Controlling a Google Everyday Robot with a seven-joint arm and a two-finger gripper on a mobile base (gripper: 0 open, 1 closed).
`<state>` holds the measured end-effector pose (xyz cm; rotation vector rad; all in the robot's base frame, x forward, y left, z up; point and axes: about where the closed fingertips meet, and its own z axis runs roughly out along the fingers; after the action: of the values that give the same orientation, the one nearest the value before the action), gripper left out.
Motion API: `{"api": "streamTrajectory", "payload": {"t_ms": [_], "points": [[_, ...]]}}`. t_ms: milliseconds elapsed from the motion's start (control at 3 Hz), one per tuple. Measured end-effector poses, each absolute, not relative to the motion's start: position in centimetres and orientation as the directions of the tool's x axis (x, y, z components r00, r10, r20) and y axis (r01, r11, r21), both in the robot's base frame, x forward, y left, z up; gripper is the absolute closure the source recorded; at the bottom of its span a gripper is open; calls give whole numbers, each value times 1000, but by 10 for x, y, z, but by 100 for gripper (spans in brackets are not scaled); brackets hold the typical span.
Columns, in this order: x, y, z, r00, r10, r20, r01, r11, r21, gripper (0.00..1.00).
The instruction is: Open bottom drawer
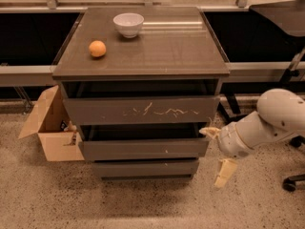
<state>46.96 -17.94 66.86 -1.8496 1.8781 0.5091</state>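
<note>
End effector (217, 152) hangs low beside the desk's (176, 51) right side, fingers spread wide, gripping nothing. Up top, an orange (97, 48) and a white bowl (128, 24). A cardboard box (47, 128) sits to the left (flaps open). The bottom drawer (145, 168) lies nearest the floor, just left of the end effector, not touching it.

The white arm (267, 123) extends from the right, its pincer (217, 152) held low, fingers (225, 172) spread wide apart.
</note>
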Motion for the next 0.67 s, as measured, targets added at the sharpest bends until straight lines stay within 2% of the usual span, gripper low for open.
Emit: {"api": "streamTrajectory", "payload": {"t_ms": [667], "points": [[465, -169, 547, 29, -822, -569, -999, -44, 13, 0]]}}
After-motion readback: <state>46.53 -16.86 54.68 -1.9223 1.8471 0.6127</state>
